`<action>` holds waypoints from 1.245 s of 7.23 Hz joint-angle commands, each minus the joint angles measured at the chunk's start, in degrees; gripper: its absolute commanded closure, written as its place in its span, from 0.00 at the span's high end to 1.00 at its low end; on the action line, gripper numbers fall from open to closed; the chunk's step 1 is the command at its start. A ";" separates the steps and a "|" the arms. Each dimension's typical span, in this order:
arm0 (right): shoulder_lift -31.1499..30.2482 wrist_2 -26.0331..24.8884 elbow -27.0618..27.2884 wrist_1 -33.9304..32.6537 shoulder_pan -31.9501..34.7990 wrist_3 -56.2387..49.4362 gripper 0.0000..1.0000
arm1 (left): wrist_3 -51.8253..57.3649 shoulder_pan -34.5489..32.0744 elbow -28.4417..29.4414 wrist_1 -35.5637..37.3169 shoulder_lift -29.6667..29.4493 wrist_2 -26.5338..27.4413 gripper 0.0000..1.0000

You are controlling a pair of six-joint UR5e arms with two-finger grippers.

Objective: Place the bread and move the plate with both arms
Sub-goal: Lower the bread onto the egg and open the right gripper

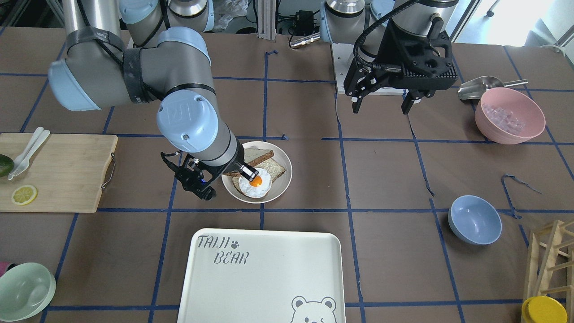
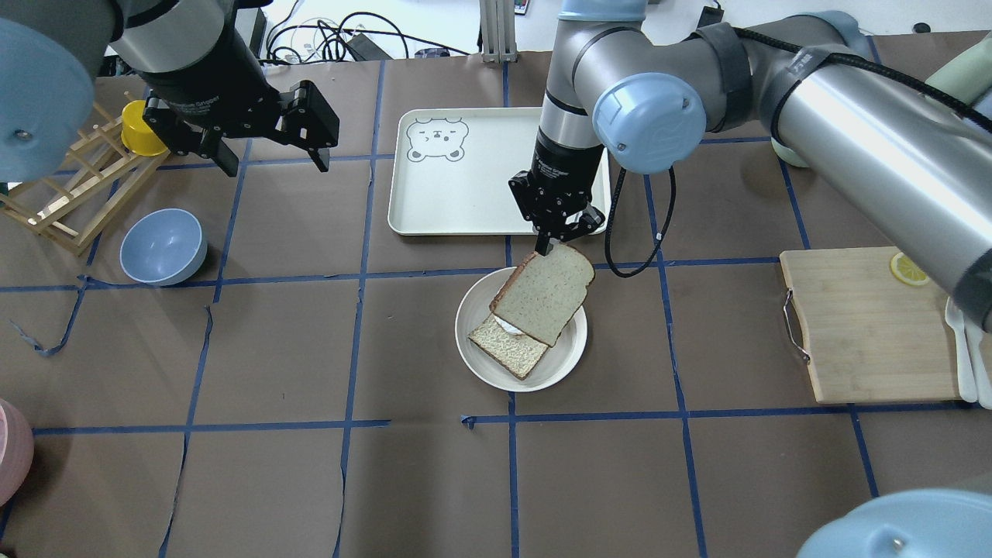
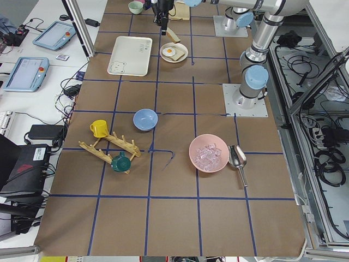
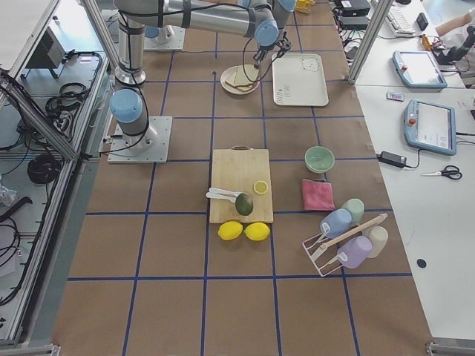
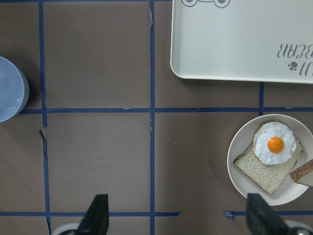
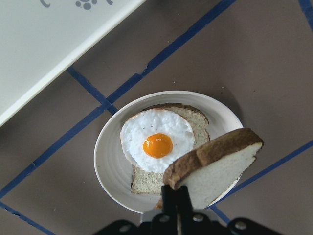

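Note:
The off-white plate [image 2: 474, 311] sits mid-table and holds a grainy slice topped with a fried egg [image 1: 254, 183]. My right gripper [image 2: 552, 246] is shut on the edge of the pale bread slice [image 2: 545, 293] and holds it tilted just above the plate, partly over the egg slice. The right wrist view shows the bread [image 6: 215, 169] pinched by its crust, with the egg [image 6: 156, 142] and plate [image 6: 105, 161] below. My left gripper [image 1: 381, 105] is open and empty, high above the table and well away from the plate; it also shows in the overhead view [image 2: 267, 163].
The bear-printed tray [image 2: 465, 201] lies just beyond the plate. A blue bowl [image 2: 163, 246], a wooden rack [image 2: 70, 194] and a pink bowl [image 1: 510, 115] are on my left side. A cutting board [image 2: 860, 325] and a green bowl [image 1: 24, 291] are on my right.

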 commanded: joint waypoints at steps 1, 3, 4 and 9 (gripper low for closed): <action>2.83 2.43 0.30 -1.53 1.07 3.12 0.00 | 0.00 0.00 0.00 -0.03 0.00 0.02 1.00; 4.07 2.52 0.56 -1.10 1.07 3.03 0.00 | 0.00 0.00 0.00 -0.02 0.00 -0.06 1.00; 4.77 2.43 0.65 -0.66 1.07 2.95 0.00 | 0.00 0.00 0.00 0.06 0.00 0.02 1.00; 7.06 2.26 0.91 -9.68 1.07 2.42 0.44 | 0.00 0.00 0.00 -0.02 0.09 0.02 1.00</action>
